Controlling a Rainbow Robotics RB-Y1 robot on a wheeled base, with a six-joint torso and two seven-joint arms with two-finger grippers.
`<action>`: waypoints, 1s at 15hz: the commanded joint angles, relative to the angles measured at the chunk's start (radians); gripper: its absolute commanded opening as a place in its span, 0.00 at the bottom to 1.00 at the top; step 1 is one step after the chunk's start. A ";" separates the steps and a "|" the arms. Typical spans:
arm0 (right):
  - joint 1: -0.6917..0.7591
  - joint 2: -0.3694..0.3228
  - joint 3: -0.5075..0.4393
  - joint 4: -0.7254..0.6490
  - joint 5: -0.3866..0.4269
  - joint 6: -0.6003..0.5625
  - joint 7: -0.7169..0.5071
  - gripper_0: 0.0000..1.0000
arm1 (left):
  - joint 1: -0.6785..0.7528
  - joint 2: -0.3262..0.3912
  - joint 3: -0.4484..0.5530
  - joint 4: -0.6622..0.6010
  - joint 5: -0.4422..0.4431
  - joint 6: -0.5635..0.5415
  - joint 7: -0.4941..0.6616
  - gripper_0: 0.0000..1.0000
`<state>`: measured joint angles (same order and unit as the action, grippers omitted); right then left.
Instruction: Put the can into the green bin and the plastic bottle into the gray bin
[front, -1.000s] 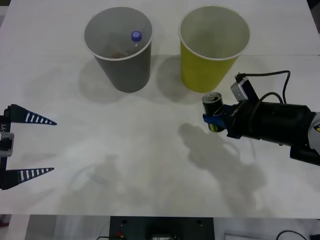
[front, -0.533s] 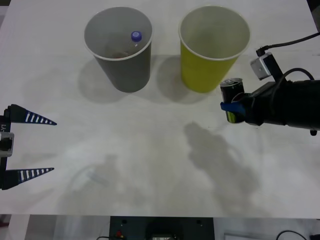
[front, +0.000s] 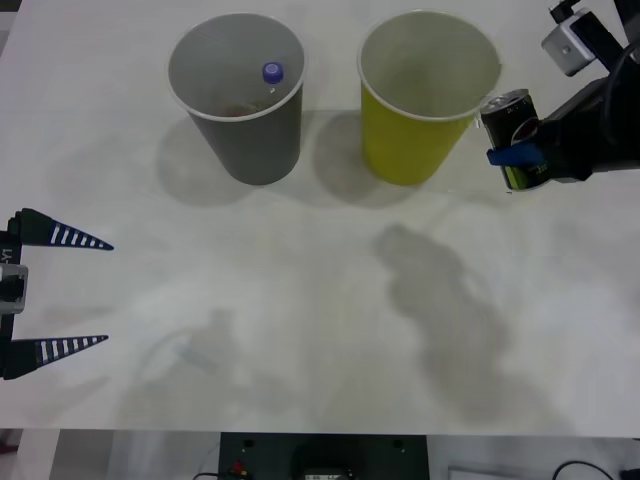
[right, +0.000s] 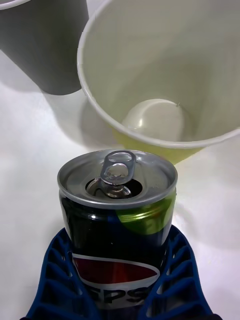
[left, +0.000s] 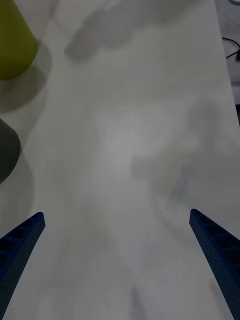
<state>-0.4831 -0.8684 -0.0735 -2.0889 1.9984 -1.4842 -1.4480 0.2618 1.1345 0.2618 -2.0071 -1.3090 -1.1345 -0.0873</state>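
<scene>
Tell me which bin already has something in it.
The gray bin: the plastic bottle's blue cap shows inside. The green bin beside it is empty; the can is in the right pincer.

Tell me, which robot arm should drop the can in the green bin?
The right. Its gripper already holds the can lifted beside the green bin. The left gripper waits open and empty at the table's near left.

Bottle (front: 273, 72) in gray bin (front: 256, 140); can (front: 518, 138) right of green bin (front: 405, 140)
</scene>
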 joint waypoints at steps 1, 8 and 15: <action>-0.111 -0.089 0.092 0.061 -0.030 -0.002 0.000 0.00 | 0.000 0.000 0.000 0.000 0.000 0.000 0.000 1.00; -0.523 -0.100 0.354 0.365 -0.047 -0.087 0.001 0.00 | 0.000 0.000 0.000 0.000 0.000 0.000 0.000 1.00; -0.753 0.080 0.451 0.679 0.128 -0.087 0.081 0.03 | 0.000 0.000 0.000 0.000 0.000 0.000 0.000 1.00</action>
<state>-1.2183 -0.8094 0.3772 -1.4429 2.1010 -1.5711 -1.3900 0.2618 1.1345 0.2618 -2.0071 -1.3090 -1.1345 -0.0873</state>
